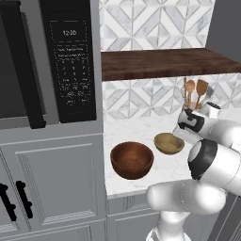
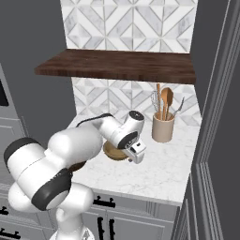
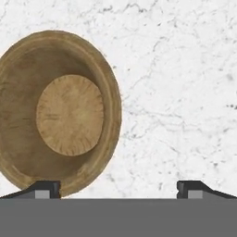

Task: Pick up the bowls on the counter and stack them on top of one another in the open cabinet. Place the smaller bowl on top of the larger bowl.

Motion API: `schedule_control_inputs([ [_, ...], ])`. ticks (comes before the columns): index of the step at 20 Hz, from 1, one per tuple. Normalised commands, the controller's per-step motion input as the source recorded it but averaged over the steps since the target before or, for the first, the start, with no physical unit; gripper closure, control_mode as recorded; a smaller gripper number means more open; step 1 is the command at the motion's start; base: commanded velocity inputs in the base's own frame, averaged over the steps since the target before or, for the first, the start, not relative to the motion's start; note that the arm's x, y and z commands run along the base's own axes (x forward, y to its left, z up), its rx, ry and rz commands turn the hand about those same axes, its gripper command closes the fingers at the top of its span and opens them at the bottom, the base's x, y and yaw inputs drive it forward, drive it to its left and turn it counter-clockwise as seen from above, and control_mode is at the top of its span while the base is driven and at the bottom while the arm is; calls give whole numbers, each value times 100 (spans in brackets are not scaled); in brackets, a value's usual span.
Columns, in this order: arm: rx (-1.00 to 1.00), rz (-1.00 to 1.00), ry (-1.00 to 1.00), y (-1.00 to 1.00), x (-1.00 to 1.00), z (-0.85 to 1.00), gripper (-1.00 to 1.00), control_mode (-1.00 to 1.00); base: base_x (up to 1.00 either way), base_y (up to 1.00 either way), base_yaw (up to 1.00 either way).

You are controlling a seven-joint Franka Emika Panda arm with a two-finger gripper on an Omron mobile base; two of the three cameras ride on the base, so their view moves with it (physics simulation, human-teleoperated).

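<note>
Nearby, a utensil crock (image 2: 162, 127) is seen toward the counter's (image 2: 164, 168) back edge. The smaller bowl (image 3: 58, 113) is set upright, mouth up, beside the larger bowl (image 1: 132, 159). Above it the gripper (image 3: 118, 189) is held with jaws spread apart.

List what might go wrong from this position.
The open gripper hangs beside the smaller bowl, not centred on its rim, so closing might catch nothing or tip it. The larger bowl sits on the counter, not yet shelved, so order matters. The utensil crock stands near the arm's swing.
</note>
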Motion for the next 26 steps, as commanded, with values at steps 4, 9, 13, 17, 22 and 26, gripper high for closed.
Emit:
schedule_control_inputs([
  [4, 0, 0, -1, 0, 24, -25, -100, -100, 0, 0, 0],
  [9, 0, 0, 0, 0, 26, -28, -100, -100, 0, 0, 0],
  [13, 0, 0, 0, 0, 35, -21, -100, -100, 0, 0, 0],
  [17, 0, 0, 0, 0, 30, -17, -100, -100, 0, 0, 0],
  [22, 0, 0, 0, 0, 8, -14, 100, -100, 0, 0, 0],
  [26, 0, 0, 0, 0, 0, 0, 100, -100, 0, 0, 0],
])
